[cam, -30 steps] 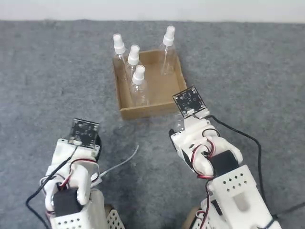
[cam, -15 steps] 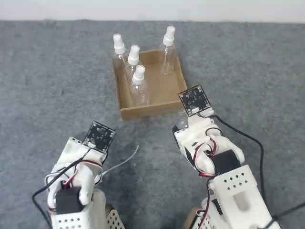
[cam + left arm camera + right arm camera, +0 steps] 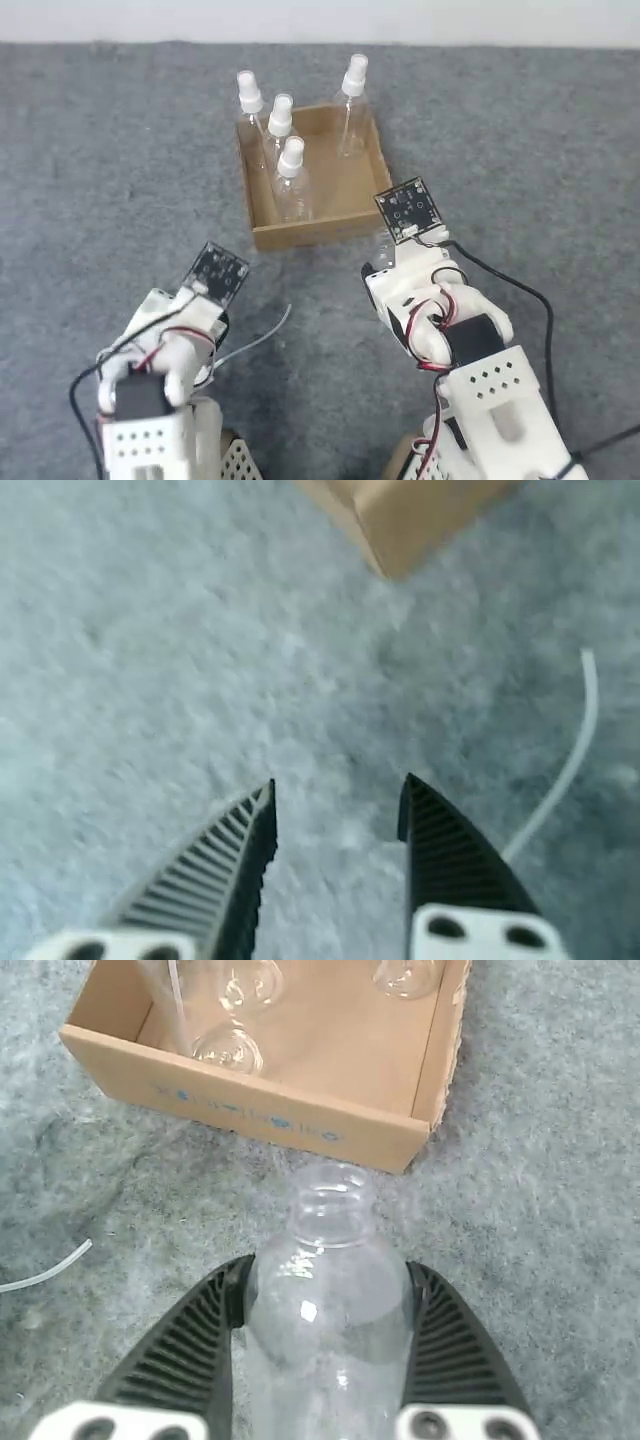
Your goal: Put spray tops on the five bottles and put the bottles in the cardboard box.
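Near the front of the grey carpeted table point(image 3: 120, 150), just short of the box point(image 3: 310, 232), the right claw point(image 3: 328, 1272) is clamped on a topless bottle point(image 3: 330, 1310). One ribbed finger presses each side of its clear body, and the bare threaded neck stands out past the fingertips toward the box's front wall. In the high view the right arm point(image 3: 450, 330) sits close to the box's front right corner. The left arm point(image 3: 165, 360) is farther from the box, off the front left corner. The left claw point(image 3: 338, 785) is empty, its two fingers spread apart above the carpet and touching nothing, with a corner of the box farther off. A thin white tube point(image 3: 255, 340) lies curved on the carpet between the two arms, nearer the left one. Its near end is tucked under that arm, and the right wrist view catches its free end point(image 3: 45, 1270). Four capped bottles stand upright in the box, each with a white spray top. Three are grouped along the left side: a back bottle point(image 3: 249, 95), a middle bottle point(image 3: 281, 115) and a front bottle point(image 3: 291, 170). The fourth, a corner bottle point(image 3: 352, 95), stands at the back right. The box's floor between them shows bare cardboard.
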